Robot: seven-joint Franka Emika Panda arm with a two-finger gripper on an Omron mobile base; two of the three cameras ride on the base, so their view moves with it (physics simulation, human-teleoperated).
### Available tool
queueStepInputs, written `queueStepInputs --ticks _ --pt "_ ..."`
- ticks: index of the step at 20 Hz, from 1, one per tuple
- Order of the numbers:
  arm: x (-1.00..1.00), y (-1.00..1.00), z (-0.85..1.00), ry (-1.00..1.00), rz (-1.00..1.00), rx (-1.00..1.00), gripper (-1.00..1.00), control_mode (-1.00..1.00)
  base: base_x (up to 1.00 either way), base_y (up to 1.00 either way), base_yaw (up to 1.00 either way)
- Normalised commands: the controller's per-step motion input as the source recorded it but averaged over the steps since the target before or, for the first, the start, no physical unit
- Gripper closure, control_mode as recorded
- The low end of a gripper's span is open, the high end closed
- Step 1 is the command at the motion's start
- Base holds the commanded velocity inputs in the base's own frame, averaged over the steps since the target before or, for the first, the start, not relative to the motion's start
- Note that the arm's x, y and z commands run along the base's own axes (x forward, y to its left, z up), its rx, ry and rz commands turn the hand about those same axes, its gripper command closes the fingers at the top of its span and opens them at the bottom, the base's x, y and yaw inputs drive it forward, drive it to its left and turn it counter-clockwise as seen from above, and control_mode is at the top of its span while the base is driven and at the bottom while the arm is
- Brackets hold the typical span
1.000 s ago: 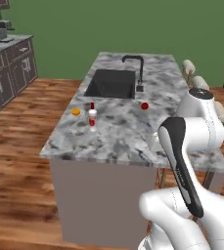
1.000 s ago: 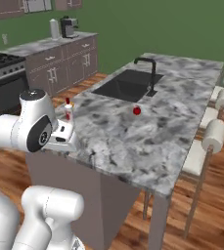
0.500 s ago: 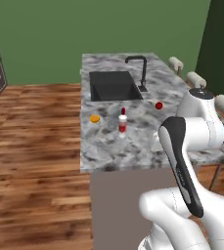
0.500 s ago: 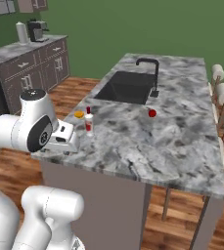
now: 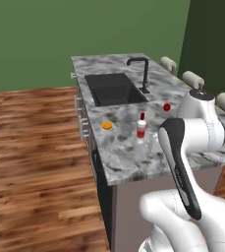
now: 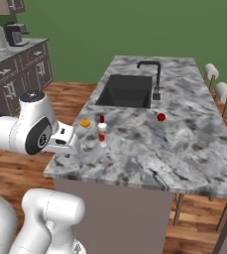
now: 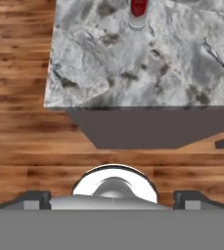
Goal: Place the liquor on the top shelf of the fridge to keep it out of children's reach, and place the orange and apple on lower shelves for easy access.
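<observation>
Facing the marble tabletop (image 5: pixel 128 162), we are holding our claw (image 7: pixel 112 197) released and empty, with liquor (image 5: pixel 141 128), orange (image 5: pixel 106 125) and apple (image 5: pixel 167 107) all awaiting pickup.

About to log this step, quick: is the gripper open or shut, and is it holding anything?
Gripper: open, holding nothing; the liquor stands upright on the island counter, apart from it.

Both base views overlook the island (image 5: pixel 133 162); hand view looks down
</observation>
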Motion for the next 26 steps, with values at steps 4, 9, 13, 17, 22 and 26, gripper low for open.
queueStepInputs --ticks 4,9,13,17,22,26 --pt "0.6 0.01 -0.04 0.0 -0.09 0.0 -1.0 -1.0 0.0 0.0 0.0" --pt "0.61 -0.03 -0.04 0.0 0.0 0.0 -1.0 -1.0 0.0 0.0 0.0" --pt "0.57 -0.06 -0.1 0.0 0.0 0.0 -1.0 -1.0 0.0 0.0 0.0" --pt "0.54 -0.15 -0.22 -0.04 0.0 0.01 -1.0 -1.0 0.0 0.0 0.0" --pt "0.52 -0.12 -0.38 -0.06 0.0 0.0 -1.0 -1.0 0.0 0.0 0.0" --pt "0.47 -0.08 -0.46 -0.11 0.0 0.0 -1.0 -1.0 0.0 0.0 0.0"
